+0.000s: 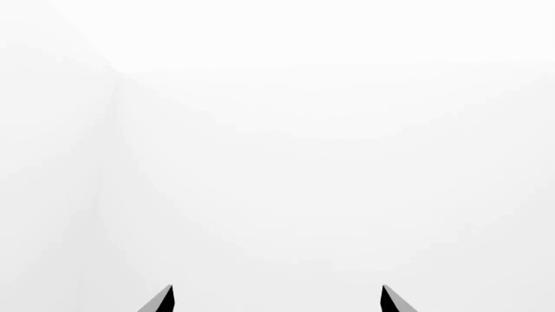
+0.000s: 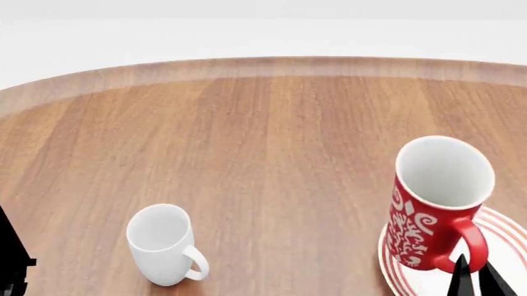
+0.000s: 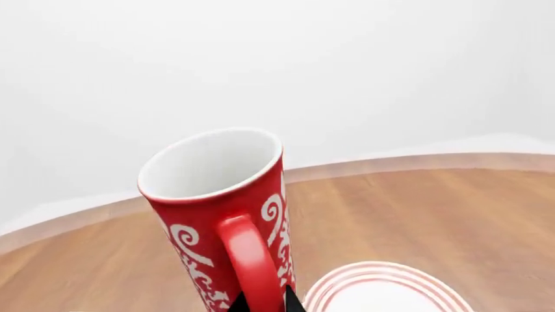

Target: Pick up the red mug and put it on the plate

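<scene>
Showing only two dark fingertips [image 1: 171, 300] of the left gripper [image 1: 277, 300] set apart, low in the left wrist frame, nothing between them.

Head frame: one red mug [image 2: 434, 203] at right, tilted, base over the one plate [image 2: 509, 237], white inside empty; one white mug [image 2: 165, 243] lower left, empty; one wooden table [image 2: 263, 142].

Right wrist frame: right gripper [image 3: 262, 303] clamped on the red mug's handle [image 3: 251, 260], bottom centre.

Left tool [image 1: 277, 300]: only two pointed fingertips [image 1: 162, 300] are seen, black with a lighter grey face, tapering to sharp wedges. Right tool [image 2: 477, 279]: two slim black pointed fingers [image 2: 458, 277] are recorded in the head view. A flat black body section [image 2: 12, 259] is noted at the left edge. No cables, screws or markings can be made out.
</scene>
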You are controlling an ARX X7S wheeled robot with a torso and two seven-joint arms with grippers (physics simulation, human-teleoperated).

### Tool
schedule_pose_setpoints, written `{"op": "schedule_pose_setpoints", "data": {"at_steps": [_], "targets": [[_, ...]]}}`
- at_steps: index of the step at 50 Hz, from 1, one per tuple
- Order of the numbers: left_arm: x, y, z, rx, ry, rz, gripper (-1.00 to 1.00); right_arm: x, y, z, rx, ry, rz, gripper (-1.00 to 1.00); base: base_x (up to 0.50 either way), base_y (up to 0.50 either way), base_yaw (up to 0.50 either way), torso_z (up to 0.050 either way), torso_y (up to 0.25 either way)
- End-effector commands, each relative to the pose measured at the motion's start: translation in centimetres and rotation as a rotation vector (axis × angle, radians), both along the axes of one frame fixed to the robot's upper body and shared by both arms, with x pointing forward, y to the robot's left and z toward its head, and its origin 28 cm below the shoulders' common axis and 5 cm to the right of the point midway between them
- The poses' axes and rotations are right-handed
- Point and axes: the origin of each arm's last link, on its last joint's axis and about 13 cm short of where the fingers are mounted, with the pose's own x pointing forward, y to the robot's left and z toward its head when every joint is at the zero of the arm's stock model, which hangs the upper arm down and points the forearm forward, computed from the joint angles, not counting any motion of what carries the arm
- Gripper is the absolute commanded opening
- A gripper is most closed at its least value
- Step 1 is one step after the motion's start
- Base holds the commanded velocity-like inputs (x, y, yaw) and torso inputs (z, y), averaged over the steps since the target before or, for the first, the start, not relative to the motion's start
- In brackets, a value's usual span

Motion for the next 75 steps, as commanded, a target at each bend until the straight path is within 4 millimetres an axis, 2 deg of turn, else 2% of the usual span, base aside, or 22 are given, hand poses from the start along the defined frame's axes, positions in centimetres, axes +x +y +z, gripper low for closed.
{"op": "schedule_pose_setpoints", "data": {"at_steps": [1,4,5,22,28,34,47,53,57,59,75], "targets": [[0.0,0.0,0.0,0.0,0.0,0.003,1.0,0.8,-0.7,1.5,-0.033,-0.001,-0.057,-1.0,0.0,0.0,0.0,0.0,0.0],[-0.1,0.0,0.0,0.0,0.0,0.003,1.0,1.1,-0.9,1.8,-0.053,0.006,-0.081,-1.0,0.0,0.0,0.0,0.0,0.0],[-0.1,0.0,0.1,-0.001,-0.001,0.005,1.0,1.3,-1.1,2.0,-0.107,0.0,-0.105,-1.0,0.0,0.0,0.0,0.0,0.0],[-0.1,0.0,0.1,-0.002,-0.001,0.006,1.0,1.4,-1.1,2.4,-0.088,-0.007,-0.08,-1.0,0.0,0.0,0.0,0.0,0.001],[-0.1,-0.2,-0.2,0.002,0.002,0.004,1.0,3.0,-2.2,2.4,-0.216,-0.008,-0.082,-1.0,0.0,0.0,0.0,0.0,0.0],[-0.2,-0.1,-0.2,0.001,0.006,0.014,1.0,4.5,-3.9,3.4,-0.172,-0.001,-0.016,-1.0,0.0,0.0,0.0,0.0,0.0],[-0.4,-0.2,0.1,0.002,-0.006,0.003,1.0,6.4,-4.7,4.7,-0.194,-0.007,0.041,-1.0,0.0,0.0,0.0,0.0,0.001],[-0.5,-0.2,0.1,-0.001,-0.006,0.001,1.0,7.8,-5.8,5.3,-0.188,0.016,0.079,-1.0,0.0,0.0,0.0,0.0,0.0],[-0.5,-0.2,0.1,0.002,-0.009,-0.003,1.0,8.7,-6.4,5.6,-0.12,-0.002,0.106,-1.0,0.0,0.0,0.0,0.0,0.0],[-0.6,-0.2,0.2,0.001,-0.012,-0.001,1.0,9.0,-6.7,5.8,-0.162,0.026,0.095,-1.0,0.0,0.0,0.0,0.0,0.0],[-0.7,-0.1,0.3,0.002,-0.015,0.005,1.0,11.8,-9.4,7.3,-0.129,0.067,0.151,-1.0,0.0,0.0,0.0,0.0,0.0]]}}
